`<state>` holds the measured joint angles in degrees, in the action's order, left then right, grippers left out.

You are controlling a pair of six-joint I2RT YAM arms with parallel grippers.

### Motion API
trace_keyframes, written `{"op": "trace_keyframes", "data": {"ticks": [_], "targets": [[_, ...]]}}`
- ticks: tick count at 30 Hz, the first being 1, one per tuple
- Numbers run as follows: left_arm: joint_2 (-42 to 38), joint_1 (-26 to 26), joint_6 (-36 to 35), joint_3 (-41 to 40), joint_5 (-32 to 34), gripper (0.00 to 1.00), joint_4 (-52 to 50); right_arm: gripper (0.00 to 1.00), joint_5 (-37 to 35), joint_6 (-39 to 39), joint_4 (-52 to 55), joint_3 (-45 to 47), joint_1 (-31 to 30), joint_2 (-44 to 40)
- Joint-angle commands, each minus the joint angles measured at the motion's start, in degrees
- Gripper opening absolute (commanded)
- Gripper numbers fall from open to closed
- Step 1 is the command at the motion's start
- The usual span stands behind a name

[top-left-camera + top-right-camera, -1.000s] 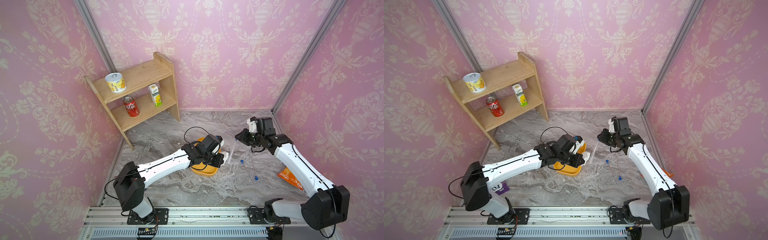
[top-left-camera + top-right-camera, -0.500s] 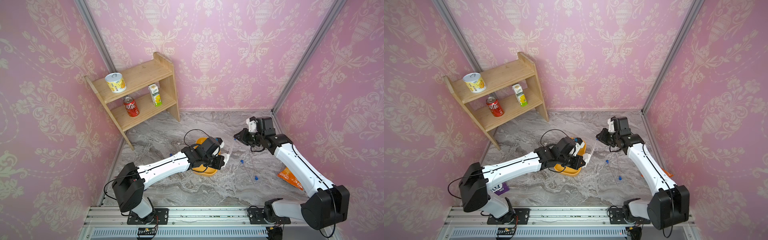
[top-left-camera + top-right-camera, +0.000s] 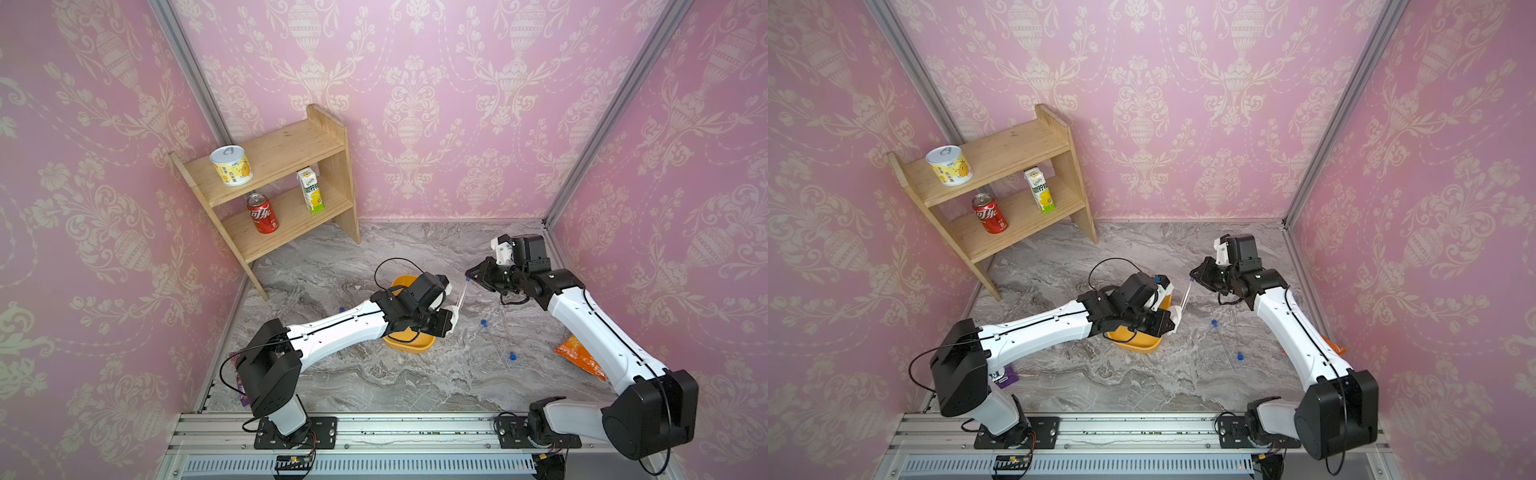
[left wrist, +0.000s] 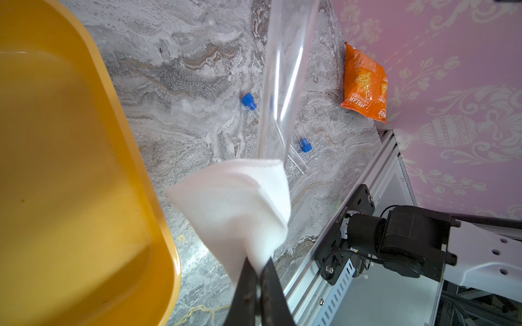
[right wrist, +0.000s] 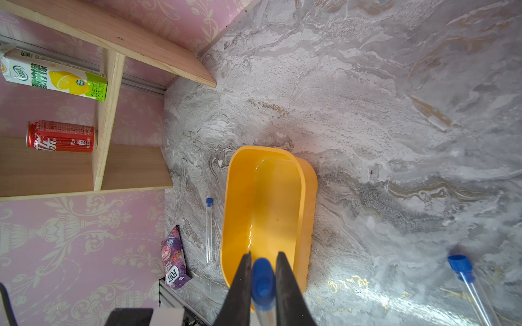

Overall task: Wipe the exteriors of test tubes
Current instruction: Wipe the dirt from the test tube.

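Shelving (image 3: pixel 286 195) of pale wood stands far left, and one capped test tube (image 5: pixel 209 231) lies on the marble table (image 3: pixel 374 374) beside the yellow tub (image 3: pixel 409 345). Over the tub's right rim the left gripper (image 4: pixel 258 268) is clamped tight on a white pad (image 4: pixel 234 203), whose folded top meets the lower end of a raised test tube (image 4: pixel 282 84), tilted. The right gripper (image 5: pixel 262 271) pinches that tube's blue cap (image 5: pixel 263 278), and beyond it two more test tubes (image 4: pixel 249 102) lie flat near an orange snack bag (image 3: pixel 579 357).
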<state>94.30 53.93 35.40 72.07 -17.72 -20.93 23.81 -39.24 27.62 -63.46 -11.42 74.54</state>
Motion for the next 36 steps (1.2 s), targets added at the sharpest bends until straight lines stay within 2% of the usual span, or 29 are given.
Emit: {"op": "trace_keyframes", "data": {"ticks": [1,11,27,36], "targets": [[1.0,0.31,-1.65,2.56,-0.65,0.02,-1.02,0.09,0.98,-0.49,0.22,1.2,-0.35,-1.23],[3.35,-0.74,-2.7,6.56,-0.39,0.03,-2.53,0.09,1.68,-0.83,0.15,2.28,-0.44,-2.2],[10.19,-2.95,-4.81,17.49,-0.88,0.03,-5.92,0.09,1.42,-0.29,1.32,4.41,-0.4,-4.23],[7.65,-2.87,-3.17,13.15,-1.8,0.03,-4.27,0.09,0.27,0.9,1.84,2.65,-0.44,-2.15]]}}
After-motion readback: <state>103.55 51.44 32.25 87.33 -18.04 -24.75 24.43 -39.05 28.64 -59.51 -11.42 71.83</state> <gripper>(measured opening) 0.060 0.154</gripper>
